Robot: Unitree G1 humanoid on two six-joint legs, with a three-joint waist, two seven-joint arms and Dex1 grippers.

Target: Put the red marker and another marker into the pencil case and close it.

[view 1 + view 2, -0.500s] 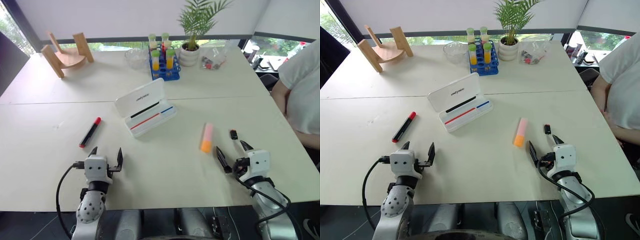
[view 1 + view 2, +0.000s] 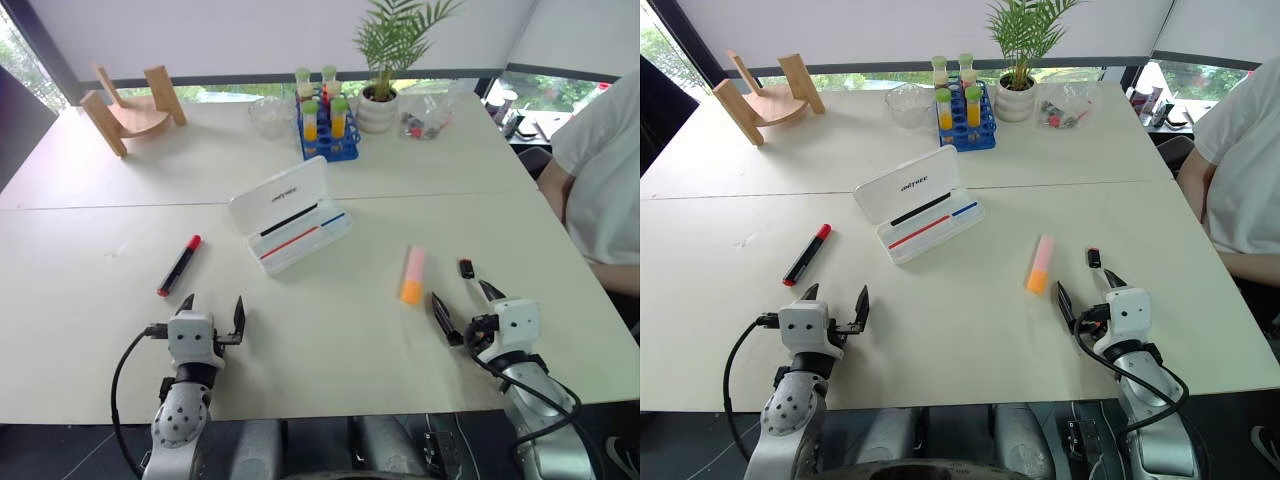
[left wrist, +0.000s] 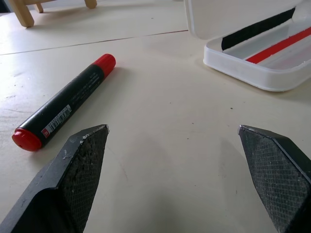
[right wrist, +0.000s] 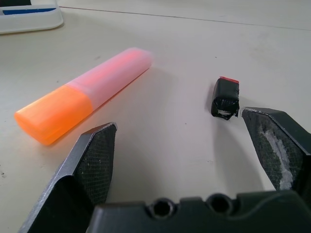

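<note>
The red marker (image 2: 179, 265), slim and black with a red cap, lies on the table at the left, just ahead of my left gripper (image 2: 213, 310), which is open and empty. The other marker (image 2: 412, 275), thick, pale pink with an orange end, lies at the right, a little ahead and left of my open, empty right gripper (image 2: 466, 304). Between them, further back, stands the white pencil case (image 2: 290, 215) with its lid raised; red and blue stripes show in the tray. The wrist views show the red marker (image 3: 63, 109) and the pink-orange marker (image 4: 85, 99) close ahead.
A small black piece with a red tip (image 2: 466, 268) lies by the right gripper. At the back stand a blue rack of tubes (image 2: 328, 120), a potted plant (image 2: 380, 100), a glass bowl (image 2: 270, 115) and a wooden stand (image 2: 130, 110). A person in white (image 2: 600, 180) sits at the right edge.
</note>
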